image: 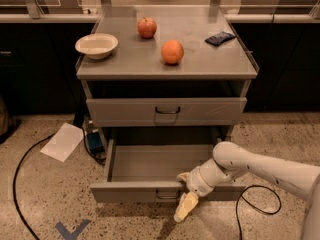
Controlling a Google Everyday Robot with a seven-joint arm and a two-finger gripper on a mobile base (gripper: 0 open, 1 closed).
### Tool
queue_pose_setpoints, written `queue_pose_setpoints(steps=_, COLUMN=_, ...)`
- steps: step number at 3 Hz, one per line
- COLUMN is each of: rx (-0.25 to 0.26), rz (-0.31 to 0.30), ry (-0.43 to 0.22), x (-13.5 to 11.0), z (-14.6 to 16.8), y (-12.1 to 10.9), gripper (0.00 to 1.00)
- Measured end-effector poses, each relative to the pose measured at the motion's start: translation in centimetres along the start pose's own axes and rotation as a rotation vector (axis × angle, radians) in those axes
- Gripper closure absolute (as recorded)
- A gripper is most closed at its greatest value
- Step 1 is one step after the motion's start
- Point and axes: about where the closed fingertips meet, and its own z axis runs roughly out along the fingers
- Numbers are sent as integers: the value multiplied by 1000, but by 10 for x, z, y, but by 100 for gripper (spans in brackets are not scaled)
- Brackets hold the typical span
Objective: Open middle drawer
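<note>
The middle drawer (150, 190) is pulled well out of the grey cabinet, and its shallow grey tray (155, 161) is bare. Its flat front carries a small dark pull handle (166, 196). My gripper (184, 193) is at the drawer's front edge, just right of the handle, on the end of the white arm (250, 166) that reaches in from the right. The taller top drawer (167, 111) above is closed. The lowest drawer is hidden beneath the open one.
On the cabinet top (200, 66) are a white bowl (96, 45), an apple (146, 27), an orange (172, 52) and a dark blue packet (220, 37). White paper (62, 141), a blue box (93, 141) and black cables (22, 184) lie on the floor to the left.
</note>
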Motion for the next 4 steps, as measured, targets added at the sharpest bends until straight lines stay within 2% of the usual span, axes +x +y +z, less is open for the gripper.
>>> queue_pose_setpoints(steps=1, rx=-5, rz=25, ry=-42, x=-2, z=-6, y=35, gripper=0)
queue_pose_setpoints(steps=2, rx=-5, rz=25, ry=-42, x=-1, z=-6, y=35, gripper=0)
queue_pose_setpoints(steps=4, rx=-47, rz=47, ry=-17, x=3, z=3, y=35, gripper=0)
